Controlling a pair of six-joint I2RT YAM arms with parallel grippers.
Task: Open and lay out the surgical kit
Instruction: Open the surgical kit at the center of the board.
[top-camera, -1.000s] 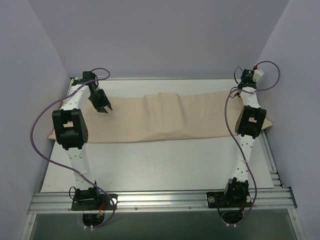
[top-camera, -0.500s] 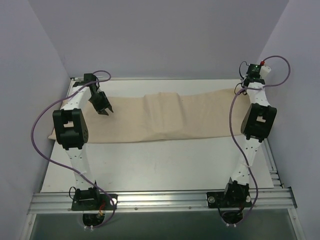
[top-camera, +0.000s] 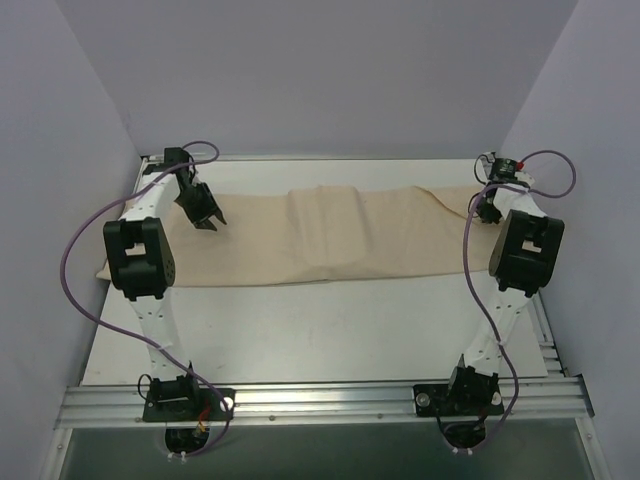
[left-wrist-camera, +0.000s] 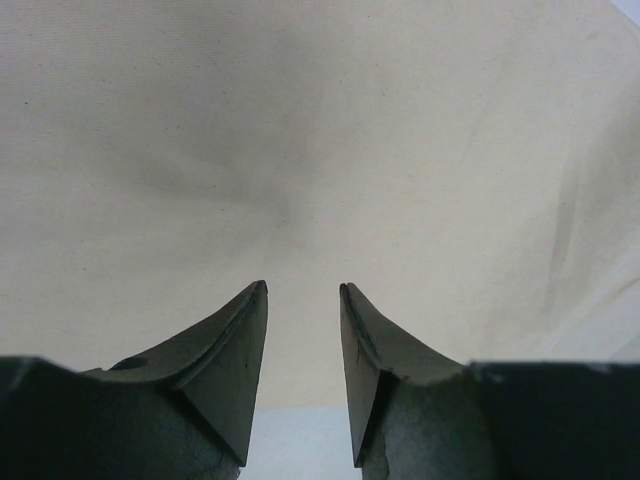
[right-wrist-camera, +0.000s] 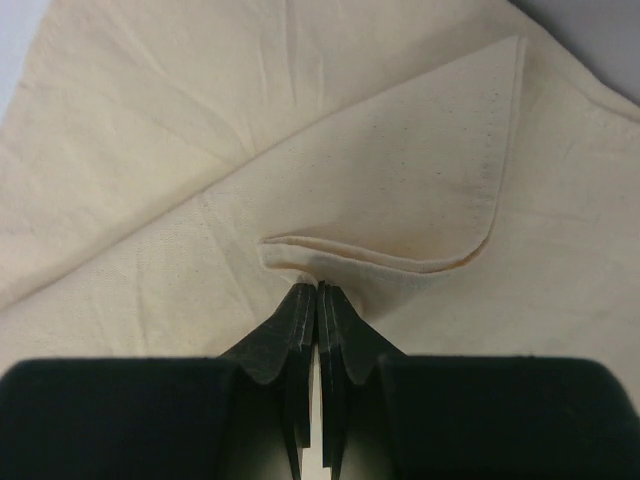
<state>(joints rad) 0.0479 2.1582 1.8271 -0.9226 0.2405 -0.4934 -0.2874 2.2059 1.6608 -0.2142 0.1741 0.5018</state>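
Wrap (top-camera: 330, 240) lies folded along the far edge of the surface (top-camera: 300, 330). Right gripper (right-wrist-camera: 317, 288): jaws together, pinching a flap (right-wrist-camera: 420, 170) by the far-right corner. Left gripper (left-wrist-camera: 303, 295): jaws apart above it, holding nothing. I would draw the flap outward slowly and low, watching for slip.

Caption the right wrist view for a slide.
Right claw pinches a folded corner of the beige rectangular cloth wrap.

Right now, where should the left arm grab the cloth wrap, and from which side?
On the cloth wrap, take the near-left corner: it seems to overhang the table, a free hem. Bring the left end effector in from the left.
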